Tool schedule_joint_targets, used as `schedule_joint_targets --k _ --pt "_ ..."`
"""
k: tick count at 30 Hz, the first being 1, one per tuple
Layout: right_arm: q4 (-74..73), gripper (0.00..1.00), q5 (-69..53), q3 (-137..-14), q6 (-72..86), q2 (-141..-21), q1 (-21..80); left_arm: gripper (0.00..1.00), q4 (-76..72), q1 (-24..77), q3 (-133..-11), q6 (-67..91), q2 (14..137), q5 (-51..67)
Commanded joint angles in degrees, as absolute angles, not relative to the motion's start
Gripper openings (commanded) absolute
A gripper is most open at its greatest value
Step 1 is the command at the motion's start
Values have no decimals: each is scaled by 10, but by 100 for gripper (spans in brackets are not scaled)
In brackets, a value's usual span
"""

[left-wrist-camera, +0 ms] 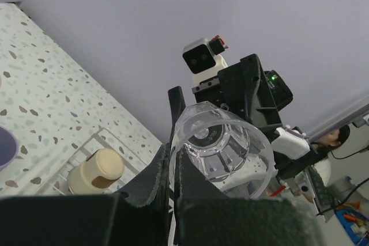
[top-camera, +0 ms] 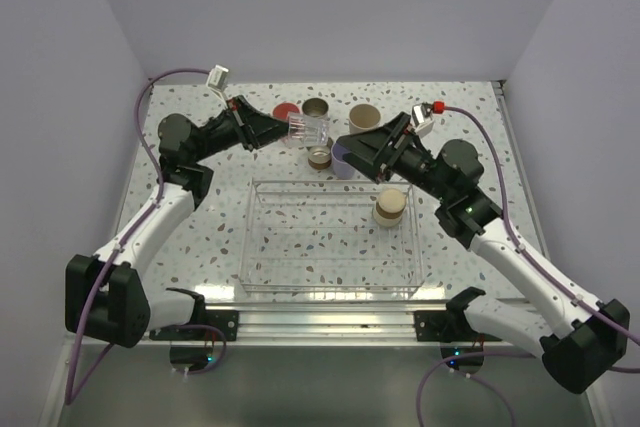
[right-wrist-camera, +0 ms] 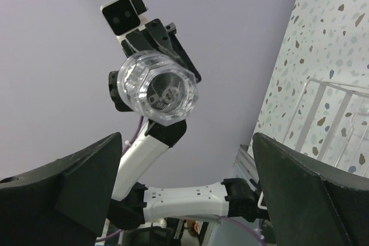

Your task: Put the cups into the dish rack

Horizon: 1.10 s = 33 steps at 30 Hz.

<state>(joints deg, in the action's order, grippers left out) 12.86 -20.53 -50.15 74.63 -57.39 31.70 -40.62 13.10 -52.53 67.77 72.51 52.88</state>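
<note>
Cups — one is loaded: a short cream cup with a brown band (top-camera: 390, 207) stands mouth-down inside the shallow rectangular see-through dish rack (top-camera: 250, 239), toward its 2 o'clock corner.

A clear faceted tumbler (top-camera: 308, 130) is in the air at 12 o'clock of the rack, past its far rim. It lies on its side, rim toward the left arm, thick many-sided base toward the right arm. The left gripper (top-camera: 291, 131) is closed on it, fingers (left-wrist-camera: 163, 172) pinching the wall at the rim.

The right gripper (top-camera: 358, 152) is spread wide and grips nothing.

On the speckled table (top-camera: 220, 232), in a far row at 11 to 1 o'clock:
- a red-pink cup (top-camera: 286, 112)
- an upright steel cup (top-camera: 316, 108), mouth up
- a beige plastic cup (top-camera: 363, 118)

Nearer, just beyond the rack's far rim, are a tan-based steel cup (top-camera: 320, 157) and a lavender cup (top-camera: 342, 164), side by side. The right gripper partly hides the lavender one.
</note>
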Motion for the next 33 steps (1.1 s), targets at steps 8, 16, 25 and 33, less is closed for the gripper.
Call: schedule_joint_targets --k 8,16,25,33 --pt "197 98 -215 -558 767 -626 321 0 -526 127 -489 751 705 528" --pt "206 98 -218 -591 773 -656 340 0 -541 133 -477 762 702 516" --pt "195 97 -228 -607 771 -671 354 0 -569 145 -466 776 705 496" --pt "207 69 -237 -618 775 -679 362 0 -566 172 -460 766 713 482"
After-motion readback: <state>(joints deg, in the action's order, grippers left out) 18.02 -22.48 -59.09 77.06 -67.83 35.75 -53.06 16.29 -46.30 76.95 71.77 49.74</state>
